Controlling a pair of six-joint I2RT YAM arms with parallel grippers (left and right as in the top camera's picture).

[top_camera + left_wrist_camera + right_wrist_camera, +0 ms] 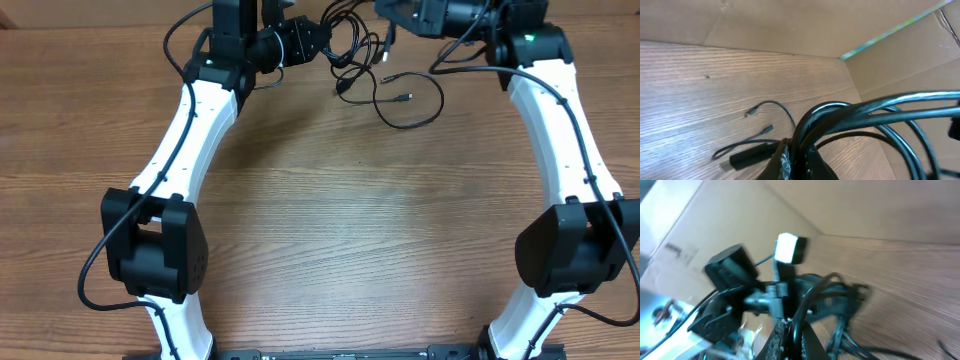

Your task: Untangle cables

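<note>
The left hand (795, 166) and right hand (790, 339) both seem to pinch the cables (352, 50), which stretch sideways between them.

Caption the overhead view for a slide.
Left gripper and right gripper grip the tangled black cables at the far end of the table, plug ends trailing loose.

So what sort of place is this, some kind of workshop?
Probably a robot test bench in a lab: a wood-grain table walled with plain cardboard, a white left arm and right arm reaching over it, and tangled black cables.
</note>
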